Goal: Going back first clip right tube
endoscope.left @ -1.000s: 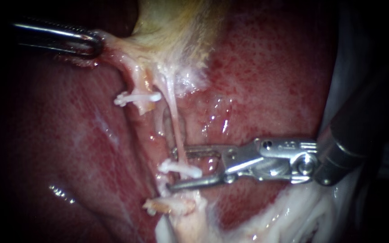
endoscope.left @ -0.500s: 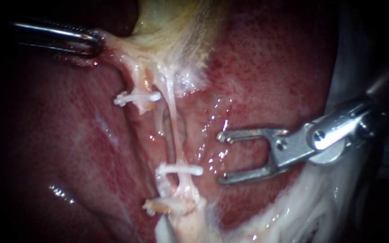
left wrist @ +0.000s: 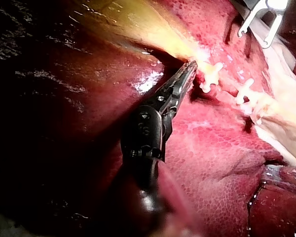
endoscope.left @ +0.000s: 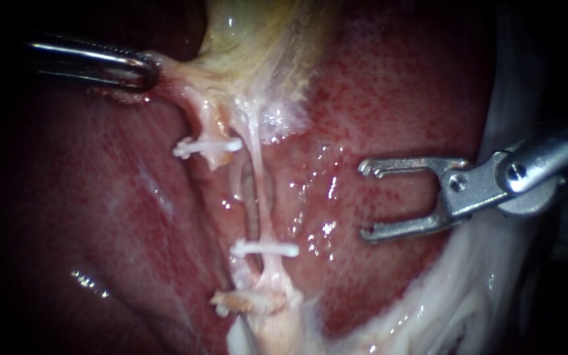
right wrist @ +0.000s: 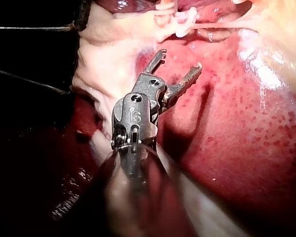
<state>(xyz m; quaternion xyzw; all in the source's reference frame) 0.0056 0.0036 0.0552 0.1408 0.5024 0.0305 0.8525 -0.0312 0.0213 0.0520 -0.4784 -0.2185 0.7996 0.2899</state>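
Note:
A thin pale right tube point(endoscope.left: 258, 187) runs down from the yellowish gallbladder point(endoscope.left: 258, 46) over the red liver point(endoscope.left: 389, 98). A white clip point(endoscope.left: 264, 248) sits across its lower end. The shorter left tube stub point(endoscope.left: 206, 125) carries a second white clip point(endoscope.left: 206, 146). My right instrument point(endoscope.left: 365, 200) stands open and empty, well to the right of the lower clip, over liver. In the right wrist view, my right instrument point(right wrist: 180, 60) is apart from the clip point(right wrist: 185, 22) ahead of it. My left instrument point(endoscope.left: 144, 71) is shut on pale tissue at the gallbladder's neck, and the left wrist view shows that hold point(left wrist: 191, 66).
White fatty tissue point(endoscope.left: 455, 309) borders the liver at lower right, under the right instrument's shaft. A cut pale stump point(endoscope.left: 244, 302) lies below the lower clip. A glistening wet patch point(endoscope.left: 317, 177) lies between the tube and the open jaws.
My right instrument has drawn back right and upward from the lower clip, jaws open, leaving the clip on the tube. The left instrument keeps its hold.

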